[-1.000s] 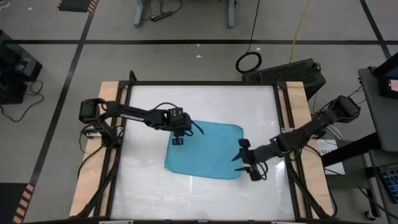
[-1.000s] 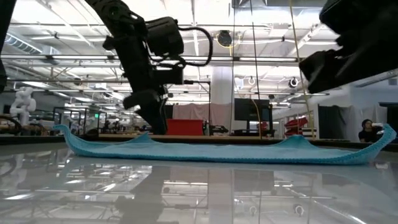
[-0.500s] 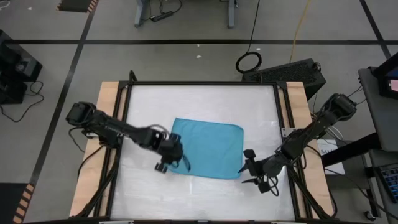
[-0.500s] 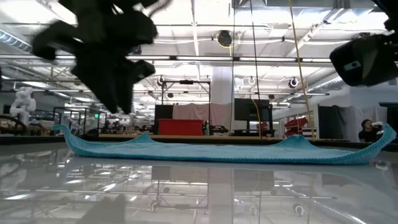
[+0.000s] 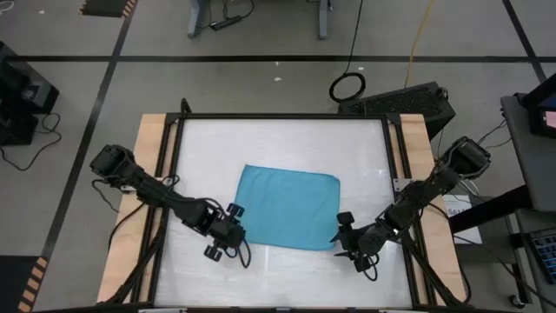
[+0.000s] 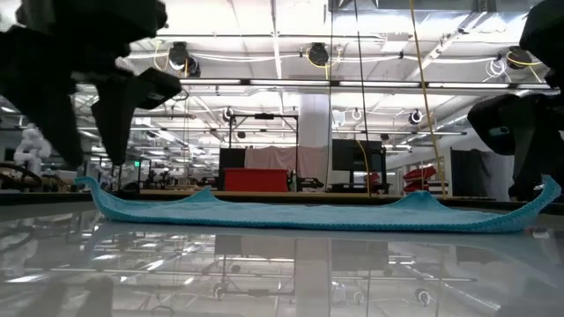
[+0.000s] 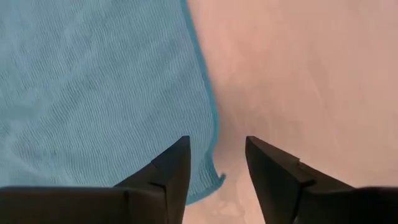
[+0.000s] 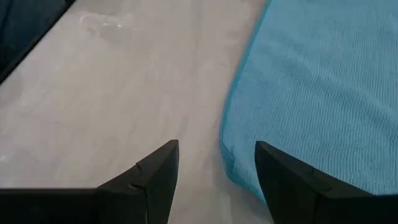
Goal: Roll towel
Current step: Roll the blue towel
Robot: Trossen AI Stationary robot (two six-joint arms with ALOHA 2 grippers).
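Claw on our left arm (image 5: 222,241) hangs just off the towel's (image 5: 289,207) near left corner, fingers (image 7: 171,168) parted with nothing between them, the corner edge just ahead. Our right claw (image 5: 349,248) sits at the near right corner, spread wide and empty. We see the towel lying flat, unrolled, mid-surface (image 5: 278,139) between both claws.

Both arms are stretched low and angled in toward the middle from opposite sides. The left end effector (image 5: 228,235) sits down near the front-left, fingers (image 7: 168,171) spread with a clear gap and nothing between them. The right end effector (image 5: 347,243) mirrors it on the front-right, wrist bent inward, its fingers (image 8: 155,177) parted wide and empty too.
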